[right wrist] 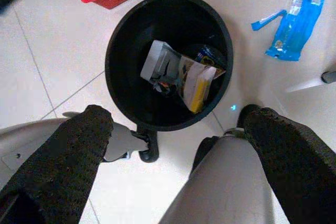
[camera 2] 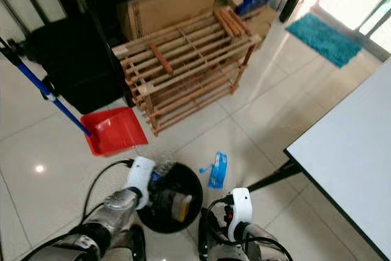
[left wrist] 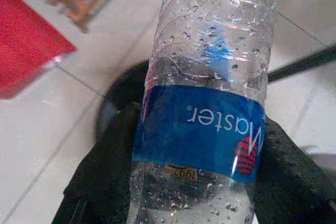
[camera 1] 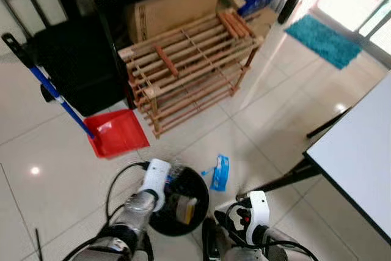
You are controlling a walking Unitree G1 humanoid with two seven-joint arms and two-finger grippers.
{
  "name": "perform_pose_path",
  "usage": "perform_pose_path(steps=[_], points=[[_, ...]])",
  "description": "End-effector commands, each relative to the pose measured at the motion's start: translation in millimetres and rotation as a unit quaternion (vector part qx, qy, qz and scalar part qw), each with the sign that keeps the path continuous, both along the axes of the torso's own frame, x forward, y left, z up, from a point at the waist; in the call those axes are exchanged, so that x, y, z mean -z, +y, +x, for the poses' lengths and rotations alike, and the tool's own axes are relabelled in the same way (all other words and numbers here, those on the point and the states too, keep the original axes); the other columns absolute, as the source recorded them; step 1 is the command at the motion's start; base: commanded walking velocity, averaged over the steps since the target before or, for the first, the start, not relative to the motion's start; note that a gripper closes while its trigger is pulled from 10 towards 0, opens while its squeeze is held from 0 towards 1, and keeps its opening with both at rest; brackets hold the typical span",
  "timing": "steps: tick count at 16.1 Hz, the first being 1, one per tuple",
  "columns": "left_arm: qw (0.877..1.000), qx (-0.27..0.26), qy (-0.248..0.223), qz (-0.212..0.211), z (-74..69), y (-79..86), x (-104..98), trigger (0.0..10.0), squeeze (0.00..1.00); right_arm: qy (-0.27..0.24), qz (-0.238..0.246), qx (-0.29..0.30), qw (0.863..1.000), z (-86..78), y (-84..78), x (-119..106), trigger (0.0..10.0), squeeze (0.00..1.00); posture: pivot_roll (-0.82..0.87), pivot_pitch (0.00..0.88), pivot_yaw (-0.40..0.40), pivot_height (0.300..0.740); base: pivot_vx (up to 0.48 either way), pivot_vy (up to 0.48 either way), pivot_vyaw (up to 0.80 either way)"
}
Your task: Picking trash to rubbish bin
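- The red dustpan [camera 1: 116, 131] with its blue handle lay on the floor behind the bin, on the bin's left side, well clear of the work.
- The left gripper [left wrist: 197, 182] hung just over the rim of the black rubbish bin [right wrist: 118, 40], its jaws closed around the lower body of a clear plastic bottle [left wrist: 210, 77] with a blue label.
- That bottle looked empty and light, thin-walled and wet with droplets, so likely slippery and easy to crush; the labelled middle seemed the firmest place to hold.
- Paper and packet scraps [right wrist: 181, 74] already sat inside the bin.
- The wooden rack [camera 1: 189, 65] stood behind the bin.
- A blue wrapper [camera 1: 220, 172] lay on the tiles just right of the bin, flat, limp and light, best pinched at an edge.
- The right gripper [right wrist: 173, 145] hovered to the right of the bin, jaws wide apart and empty.
- The white surface [camera 1: 360, 145] stood far right of the bin, one dark leg reaching toward the wrapper.
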State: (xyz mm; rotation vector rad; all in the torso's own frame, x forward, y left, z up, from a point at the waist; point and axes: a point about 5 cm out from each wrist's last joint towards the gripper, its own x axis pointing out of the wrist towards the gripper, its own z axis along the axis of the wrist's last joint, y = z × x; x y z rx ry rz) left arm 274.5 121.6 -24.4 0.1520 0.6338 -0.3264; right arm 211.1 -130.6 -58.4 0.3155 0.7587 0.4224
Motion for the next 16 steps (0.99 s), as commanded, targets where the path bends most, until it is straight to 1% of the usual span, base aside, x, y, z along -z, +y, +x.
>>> perform_pose_path(steps=[1, 2, 4, 6, 7, 14, 16], points=[[1.000, 0.015, 0.023, 0.000, -9.7, -3.7, 8.3, 10.0, 0.00, 0.013, 0.007, 0.007, 1.000, -7.1, -2.4, 3.4, 10.0, 0.00, -0.17, 0.338, -0.101, 0.740, 0.000, 0.000, 0.00], [1.000, 0.016, 0.023, -0.001, -9.8, -3.9, 8.4, 10.0, 0.00, 0.013, 0.009, 0.006, 1.000, -7.4, -2.4, 2.8, 10.0, 0.00, -0.17, 0.338, -0.101, 0.740, 0.000, 0.000, 0.00], [0.999, 0.018, 0.030, -0.005, -12.4, -2.9, 10.5, 10.0, 0.00, 0.004, 0.028, 0.010, 1.000, -4.1, -1.3, -1.7, 10.0, 0.00, -0.17, 0.335, -0.101, 0.740, 0.000, 0.000, 0.00], [0.999, 0.018, 0.031, -0.003, -12.5, -2.4, 10.7, 10.0, 0.00, 0.002, 0.031, 0.013, 0.999, -3.3, -2.4, -2.6, 10.0, 0.00, -0.17, 0.333, -0.100, 0.740, 0.000, 0.000, 0.00], [0.999, 0.019, 0.031, -0.002, -12.2, -2.1, 10.5, 10.0, 1.00, 0.002, 0.033, 0.013, 0.999, -3.2, -2.2, -3.1, 10.0, 0.00, -0.17, 0.337, -0.098, 0.740, 0.000, 0.000, 0.00], [0.999, 0.023, 0.041, -0.017, -12.6, -1.9, 10.7, 10.0, 1.00, 0.004, 0.043, 0.009, 0.999, -3.6, 3.3, -4.7, 10.0, 0.00, -0.16, 0.343, -0.092, 0.740, 0.000, 0.000, 0.00], [0.999, 0.022, 0.041, -0.013, -12.2, -1.0, 10.6, 10.0, 1.00, 0.004, 0.044, 0.009, 0.999, -2.7, 3.9, -5.0, 10.0, 0.00, -0.15, 0.339, -0.089, 0.740, 0.000, 0.000, 0.00]])
